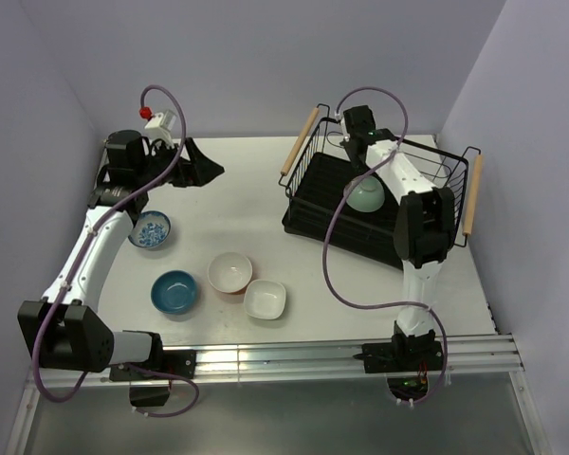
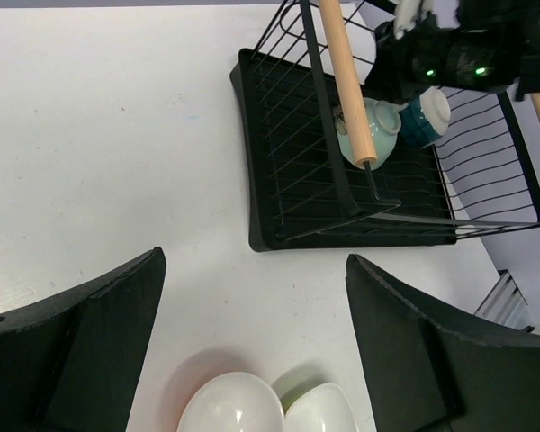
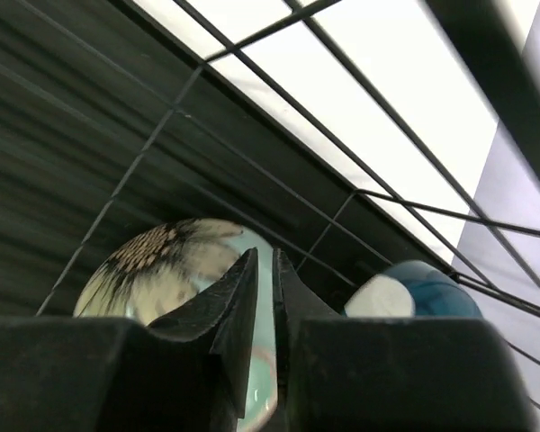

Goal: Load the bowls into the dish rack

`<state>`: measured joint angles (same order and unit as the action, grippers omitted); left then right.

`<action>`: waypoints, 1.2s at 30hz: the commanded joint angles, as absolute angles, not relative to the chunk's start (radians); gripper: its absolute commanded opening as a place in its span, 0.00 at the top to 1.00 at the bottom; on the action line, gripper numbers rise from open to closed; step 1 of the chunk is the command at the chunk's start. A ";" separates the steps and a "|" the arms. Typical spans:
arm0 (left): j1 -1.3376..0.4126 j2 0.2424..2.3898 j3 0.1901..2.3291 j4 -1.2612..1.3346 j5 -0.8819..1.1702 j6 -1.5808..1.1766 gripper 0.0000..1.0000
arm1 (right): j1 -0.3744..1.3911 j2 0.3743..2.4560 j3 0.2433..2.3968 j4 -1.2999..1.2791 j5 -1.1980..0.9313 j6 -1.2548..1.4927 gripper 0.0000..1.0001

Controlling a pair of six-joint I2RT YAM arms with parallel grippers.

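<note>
White table: 4 bowls outside rack

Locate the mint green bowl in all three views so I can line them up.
Top external: mint bowl centre-right, inside the rack.
Left wrist: upper right, in the rack, partly behind a wooden handle.
Right wrist: lower left of centre, its rim between the tips of the right claw.
Shared landmark: the black wire rack, visible in all three.
</note>
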<state>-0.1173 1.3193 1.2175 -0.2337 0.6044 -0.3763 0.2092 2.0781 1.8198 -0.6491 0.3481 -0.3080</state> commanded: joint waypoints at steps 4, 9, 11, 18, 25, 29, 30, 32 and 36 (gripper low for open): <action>-0.014 1.299 1.244 -0.353 0.606 -0.253 0.11 | 0.204 1.870 1.907 -0.692 0.181 -0.250 0.53; 0.181 1.333 1.220 -0.503 0.589 -0.063 0.09 | 0.204 1.763 1.878 -0.732 0.060 -0.218 0.26; 0.297 1.367 1.218 -0.541 0.578 -0.011 0.09 | 0.204 1.706 1.843 -0.738 0.028 -0.201 0.20; 0.512 1.486 1.183 -0.607 0.534 0.176 0.13 | 0.204 1.565 1.752 -0.761 -0.159 -0.118 0.14; 0.528 1.551 1.115 -0.577 0.512 0.206 0.17 | 0.204 1.477 1.687 -0.749 -0.253 -0.057 0.12; 0.528 1.609 1.077 -0.529 0.503 0.181 0.21 | 0.204 1.448 1.672 -0.749 -0.284 -0.034 0.12; 0.528 1.618 1.074 -0.517 0.506 0.176 0.23 | 0.204 1.445 1.671 -0.747 -0.291 -0.031 0.12; 0.528 1.654 1.071 -0.496 0.517 0.157 0.25 | 0.204 1.433 1.655 -0.735 -0.313 -0.015 0.12; 0.526 1.701 1.077 -0.463 0.545 0.117 0.32 | 0.204 1.405 1.625 -0.710 -0.333 -0.002 0.11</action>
